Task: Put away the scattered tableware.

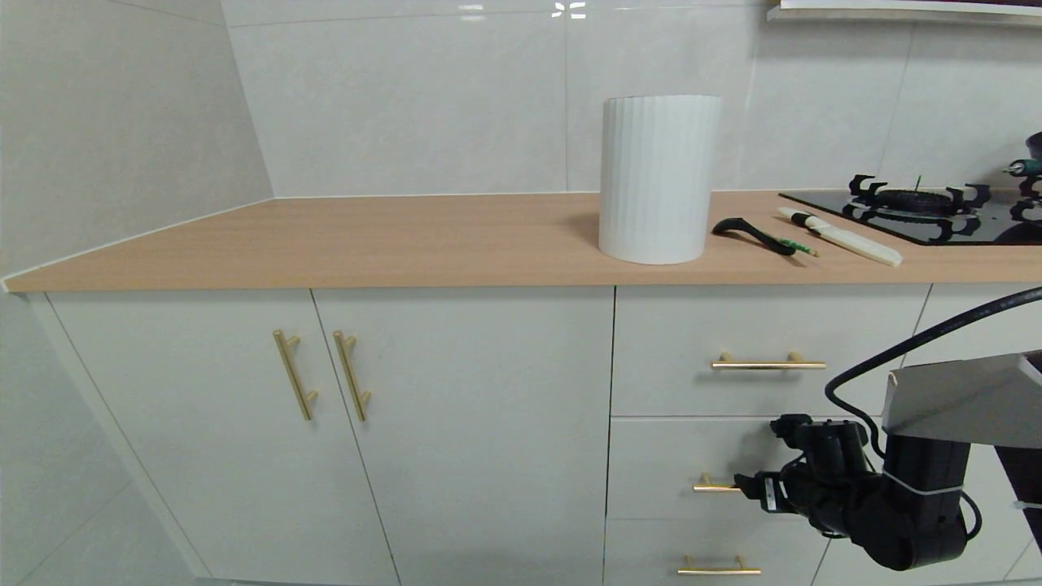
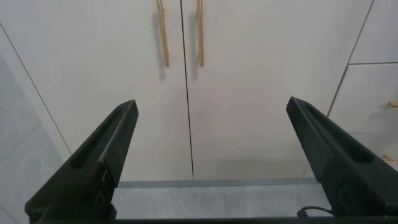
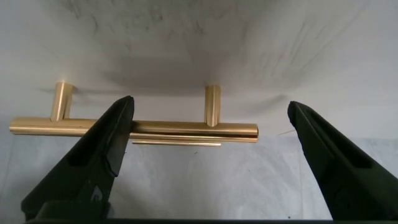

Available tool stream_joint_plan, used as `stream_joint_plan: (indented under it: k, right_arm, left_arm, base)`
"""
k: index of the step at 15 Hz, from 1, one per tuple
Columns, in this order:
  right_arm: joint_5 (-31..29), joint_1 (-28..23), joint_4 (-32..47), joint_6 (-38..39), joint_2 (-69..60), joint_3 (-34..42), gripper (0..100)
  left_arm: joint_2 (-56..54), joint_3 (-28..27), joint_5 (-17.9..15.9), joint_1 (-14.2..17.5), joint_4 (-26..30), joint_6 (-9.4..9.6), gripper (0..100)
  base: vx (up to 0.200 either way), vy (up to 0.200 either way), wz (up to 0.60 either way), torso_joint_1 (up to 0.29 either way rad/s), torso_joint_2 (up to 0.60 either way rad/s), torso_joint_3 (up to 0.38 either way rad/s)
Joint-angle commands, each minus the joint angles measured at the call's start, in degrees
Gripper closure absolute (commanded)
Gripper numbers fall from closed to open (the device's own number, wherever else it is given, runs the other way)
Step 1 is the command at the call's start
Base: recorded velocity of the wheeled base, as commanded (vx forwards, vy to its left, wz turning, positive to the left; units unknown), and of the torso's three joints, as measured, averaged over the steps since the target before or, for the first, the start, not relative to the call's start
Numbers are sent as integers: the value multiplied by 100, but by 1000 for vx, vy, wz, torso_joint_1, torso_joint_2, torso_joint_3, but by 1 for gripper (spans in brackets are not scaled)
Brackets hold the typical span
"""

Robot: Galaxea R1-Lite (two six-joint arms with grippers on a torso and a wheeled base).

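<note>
Tableware: black-handled utensil (image 1: 753, 232) and pale knife (image 1: 847, 238) lie on the wooden counter (image 1: 407, 240), just at 3 o'clock from the white ribbed holder (image 1: 659, 179); the knife sits between the utensil and the hob (image 1: 920, 213).
Right gripper (image 3: 211, 102): jaws wide apart and empty, facing the middle drawer's brass handle (image 3: 134, 129), one end of which is seen between the fingers; low at 5 o'clock in the head view.
Left gripper (image 2: 211, 104): jaws spread wide, gripping nothing, facing the double cabinet doors (image 2: 249, 93) and their upright brass pulls (image 2: 163, 31).
</note>
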Motion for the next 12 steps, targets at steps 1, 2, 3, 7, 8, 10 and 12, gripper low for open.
stream_joint_plan:
  k: [1, 2, 3, 7, 8, 10, 12]
  right_arm:
    - [-4, 15, 36, -7, -11, 8, 0]
    - [-4, 15, 36, -7, -11, 17, 0]
    - [-4, 23, 36, -7, -20, 26, 0]
    - [-4, 41, 36, -51, -160, 228, 0]
    - [5, 85, 97, -95, -415, 527, 0]
    - [13, 217, 405, -156, -907, 869, 0]
    - [40, 480, 1275, -209, -2120, 1230, 0]
  left_arm:
    - [-2, 0, -4, 1, 1, 0, 0]
    - [-2, 0, 5, 1, 1, 0, 0]
    - [-2, 0, 5, 1, 1, 0, 0]
    - [-2, 0, 5, 1, 1, 0, 0]
    - [-2, 0, 5, 1, 1, 0, 0]
    - [-2, 0, 5, 1, 1, 0, 0]
    - [-2, 0, 5, 1, 1, 0, 0]
  base:
    - [0, 0, 0, 0, 0, 0]
    - [0, 0, 0, 0, 0, 0]
    - [0, 0, 0, 0, 0, 0]
    - [0, 0, 0, 0, 0, 0]
    - [0, 0, 0, 0, 0, 0]
    - [0, 0, 0, 0, 0, 0]
    - [0, 0, 0, 0, 0, 0]
